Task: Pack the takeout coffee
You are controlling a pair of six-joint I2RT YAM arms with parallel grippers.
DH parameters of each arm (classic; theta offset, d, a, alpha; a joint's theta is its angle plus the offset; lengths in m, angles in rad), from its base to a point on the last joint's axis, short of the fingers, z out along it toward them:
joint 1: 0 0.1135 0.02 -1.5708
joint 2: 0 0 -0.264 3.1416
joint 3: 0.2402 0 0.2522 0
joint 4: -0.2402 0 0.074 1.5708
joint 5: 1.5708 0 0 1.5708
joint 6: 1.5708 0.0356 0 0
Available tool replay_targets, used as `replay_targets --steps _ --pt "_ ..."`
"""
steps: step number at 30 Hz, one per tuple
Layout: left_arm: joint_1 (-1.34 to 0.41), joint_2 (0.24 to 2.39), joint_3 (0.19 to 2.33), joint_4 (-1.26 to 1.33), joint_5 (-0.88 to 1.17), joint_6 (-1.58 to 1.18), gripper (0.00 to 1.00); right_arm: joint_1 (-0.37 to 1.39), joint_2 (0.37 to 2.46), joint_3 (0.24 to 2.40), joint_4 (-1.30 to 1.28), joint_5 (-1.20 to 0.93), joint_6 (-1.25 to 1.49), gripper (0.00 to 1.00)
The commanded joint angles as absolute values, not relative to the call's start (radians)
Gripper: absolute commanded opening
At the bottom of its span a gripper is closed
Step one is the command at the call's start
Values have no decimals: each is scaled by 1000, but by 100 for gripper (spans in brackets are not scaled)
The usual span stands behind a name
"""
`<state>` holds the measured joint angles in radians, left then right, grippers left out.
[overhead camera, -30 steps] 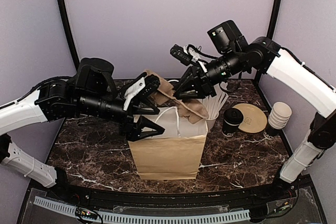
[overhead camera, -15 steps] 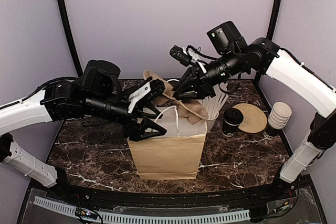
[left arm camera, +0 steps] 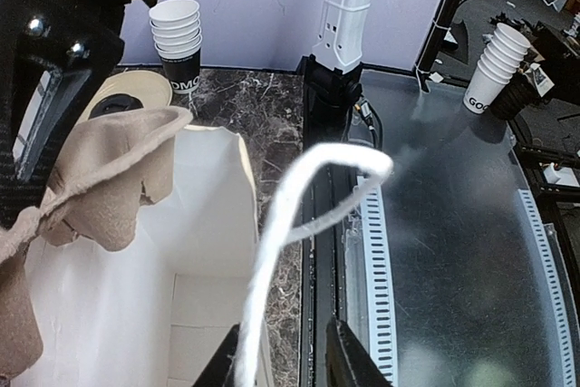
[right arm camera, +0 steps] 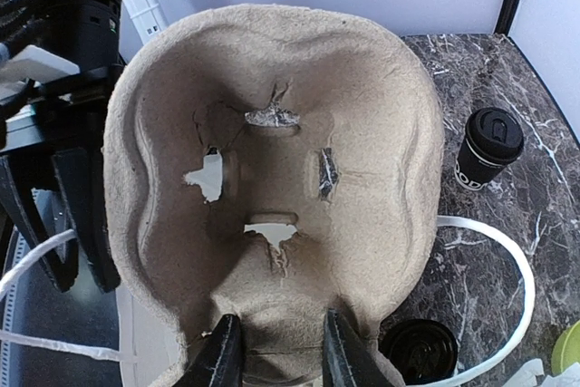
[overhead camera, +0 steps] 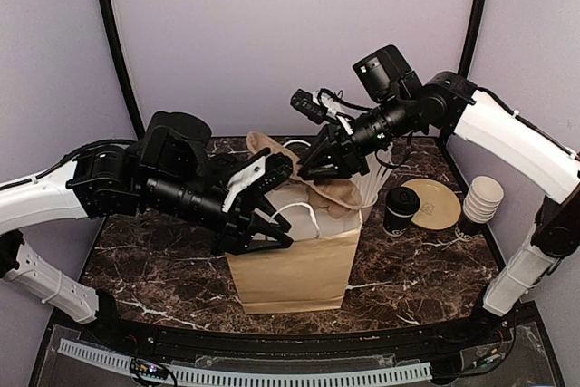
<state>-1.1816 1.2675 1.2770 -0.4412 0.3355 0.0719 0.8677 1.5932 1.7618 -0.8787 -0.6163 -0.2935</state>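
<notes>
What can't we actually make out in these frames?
- Paper bag floor: top view, covered by cup carrier and left end effector; left wrist view shows only part.
- Black lid: right wrist view, carrier and bottom edge hide whatever is under it.
- Takeout coffee logo: too small, top view.

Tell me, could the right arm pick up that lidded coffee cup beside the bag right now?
Probably not yet. Its pincer is shut on the cardboard cup tray over the bag. The coffee cup itself stands clear on the table, nothing blocking it.
</notes>
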Motion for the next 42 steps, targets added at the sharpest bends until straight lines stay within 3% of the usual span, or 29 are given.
replay_targets --steps 1,18,42 --pt "-1198 1233 1319 -435 337 67 29 893 1589 1746 -907 -577 -330 28" --pt "-1213 1247 1334 -474 316 81 14 957 1660 1850 -937 -665 -344 27" --pt "-1218 1189 1327 -479 285 116 12 962 1668 1917 -891 -773 -319 26"
